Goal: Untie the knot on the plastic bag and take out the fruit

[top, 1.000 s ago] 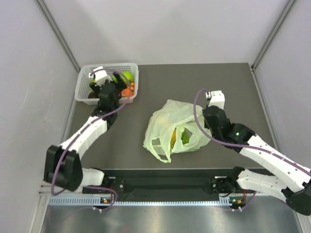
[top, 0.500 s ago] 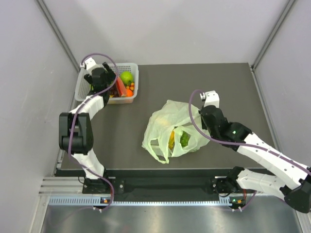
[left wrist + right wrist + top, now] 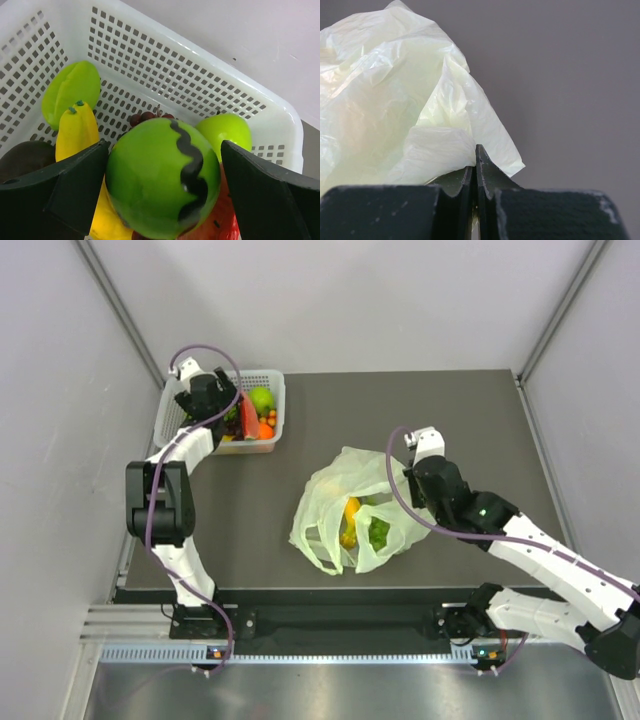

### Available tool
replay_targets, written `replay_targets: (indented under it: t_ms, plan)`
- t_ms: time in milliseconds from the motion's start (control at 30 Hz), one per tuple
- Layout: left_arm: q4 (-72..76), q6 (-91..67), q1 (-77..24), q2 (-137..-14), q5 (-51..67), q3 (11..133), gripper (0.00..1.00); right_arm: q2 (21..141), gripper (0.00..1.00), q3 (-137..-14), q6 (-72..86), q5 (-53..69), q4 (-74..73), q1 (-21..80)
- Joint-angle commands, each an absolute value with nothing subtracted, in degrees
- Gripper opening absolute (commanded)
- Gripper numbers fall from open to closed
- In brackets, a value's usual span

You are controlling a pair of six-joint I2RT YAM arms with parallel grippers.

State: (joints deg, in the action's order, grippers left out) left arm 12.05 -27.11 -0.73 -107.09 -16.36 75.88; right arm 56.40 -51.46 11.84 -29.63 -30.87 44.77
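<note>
Bag (image 3: 330,490): mid-surface, mouth slack toward the near edge, fruit (image 3: 350,520) showing inside. Right tool (image 3: 476,150): shut, pinching the bag's right-hand fold; the fruit lies just to its left, so this is the nearer arm. Left tool (image 3: 164,150): far left, jaws wide over the basket (image 3: 200,65), striped melon (image 3: 160,190) apparently loose between them.

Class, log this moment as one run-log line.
left gripper: open, around melon over basket | right gripper: shut on bag | fruit: some in bag
</note>
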Motion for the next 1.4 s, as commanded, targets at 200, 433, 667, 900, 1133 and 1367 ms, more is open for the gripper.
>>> replay_targets:
  t_ms: [200,433,667,900,1133,1367]
  plan:
    - [9.93,-31.73,-2.37,-87.47,-10.90,64.01,0.99,52.83,0.00,-55.37,8.62,-16.72,-27.07,43.51]
    - [5.89,-34.27,-8.08,-68.13,-10.47,52.66,0.99,52.73,0.04,-56.07,6.07,-0.18,-30.14,43.24]
    - [-2.26,-34.89,-20.02,-51.78,-7.30,46.23,0.99,54.40,0.13,-56.07,6.59,-2.46,-31.90,42.98]
    - [-7.37,-40.69,-38.72,-40.09,-4.57,43.33,0.99,57.30,0.17,-56.51,7.12,-1.67,-31.29,42.80]
    - [-10.46,-43.94,-57.63,-39.82,-8.07,42.28,0.93,60.55,0.28,-58.18,7.56,-0.18,-29.80,42.80]
    - [-12.83,-49.99,-78.71,-45.07,-24.15,40.17,0.83,65.21,0.36,-62.49,7.12,1.41,-29.79,42.80]
